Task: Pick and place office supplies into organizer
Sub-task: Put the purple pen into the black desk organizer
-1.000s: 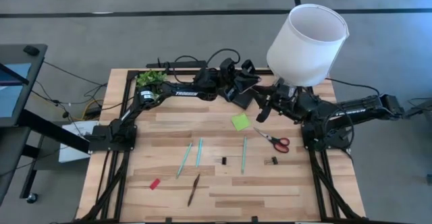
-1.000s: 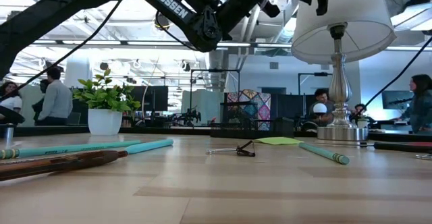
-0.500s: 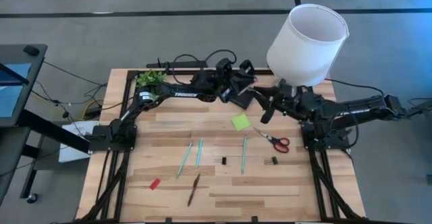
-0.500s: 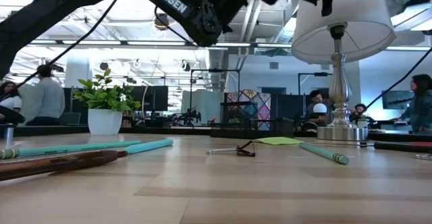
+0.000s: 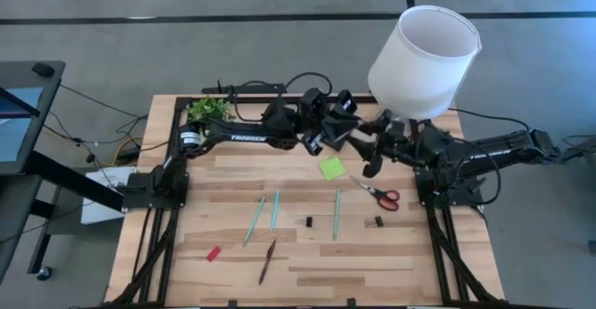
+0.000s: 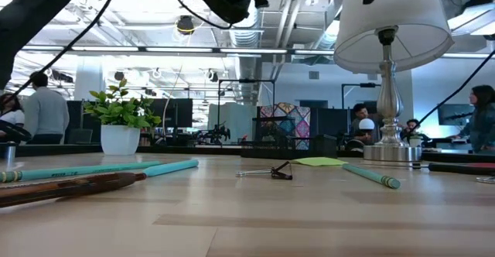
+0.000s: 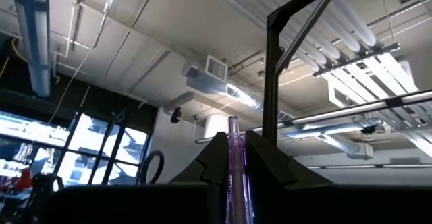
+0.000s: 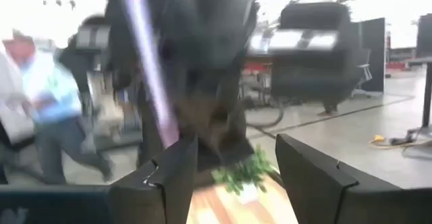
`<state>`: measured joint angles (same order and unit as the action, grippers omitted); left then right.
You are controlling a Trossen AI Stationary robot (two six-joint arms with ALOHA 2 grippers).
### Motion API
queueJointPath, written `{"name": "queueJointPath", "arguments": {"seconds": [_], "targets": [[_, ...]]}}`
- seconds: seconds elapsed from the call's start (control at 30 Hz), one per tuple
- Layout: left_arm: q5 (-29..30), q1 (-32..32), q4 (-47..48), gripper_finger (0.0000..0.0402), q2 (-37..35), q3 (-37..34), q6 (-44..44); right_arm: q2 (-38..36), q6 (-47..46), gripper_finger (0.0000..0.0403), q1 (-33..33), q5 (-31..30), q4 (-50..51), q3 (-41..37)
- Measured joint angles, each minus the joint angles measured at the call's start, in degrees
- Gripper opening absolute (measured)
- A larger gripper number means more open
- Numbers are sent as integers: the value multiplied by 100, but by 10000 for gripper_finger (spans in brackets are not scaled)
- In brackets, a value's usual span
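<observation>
From above, the two dark arms meet over the far middle of the light wooden slatted table, beside the tall white cylindrical lamp shade. The left gripper and the right gripper face each other closely there, hiding most of the small black organizer tray under them. The lime-green square sticky-note pad lies just in front of them, with the red-handled scissors to its right. Nearer the front edge lie two thin teal pens, a green pen, two tiny black clips, a brown pencil and a small red eraser. A small green potted plant stands at the far left corner. At table height, the pens and pencil lie in the foreground on the left, a clip lies mid-table, the plant's white pot and the silver lamp stem stand behind, and people stand in the room beyond. The left wrist view shows the left gripper's fingers closed on a thin translucent pink pen, which points up at the ceiling. The right wrist view shows the right gripper's fingers spread apart and empty, with the pink pen blurred just beyond them.
</observation>
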<state>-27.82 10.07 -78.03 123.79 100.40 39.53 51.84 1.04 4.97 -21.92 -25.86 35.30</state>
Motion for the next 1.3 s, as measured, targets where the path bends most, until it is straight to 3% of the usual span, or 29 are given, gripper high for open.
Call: {"name": "queueJointPath", "arguments": {"seconds": [0.13, 0.3, 0.57, 0.83, 1.07, 1.3], "targets": [[73, -45, -153, 20, -7, 0, 16, -5, 292, 190, 41, 619, 269, 220], [16, -106, -147, 20, -7, 0, 97, 1, 306, 181, -68, 716, 399, 228], [-43, -297, -64, 20, -7, 0, 107, 308, 401, 168, -287, 1595, 243, 242], [-182, -238, -420, 20, -7, 0, 373, 375, 548, 166, -297, 1607, 308, 472], [-883, -93, -714, 20, -7, 0, 816, 367, 429, 165, -115, 1809, 489, 594], [-1162, 127, -718, 21, -7, 0, 877, 320, 94, 164, -230, 1708, 499, 769]]}}
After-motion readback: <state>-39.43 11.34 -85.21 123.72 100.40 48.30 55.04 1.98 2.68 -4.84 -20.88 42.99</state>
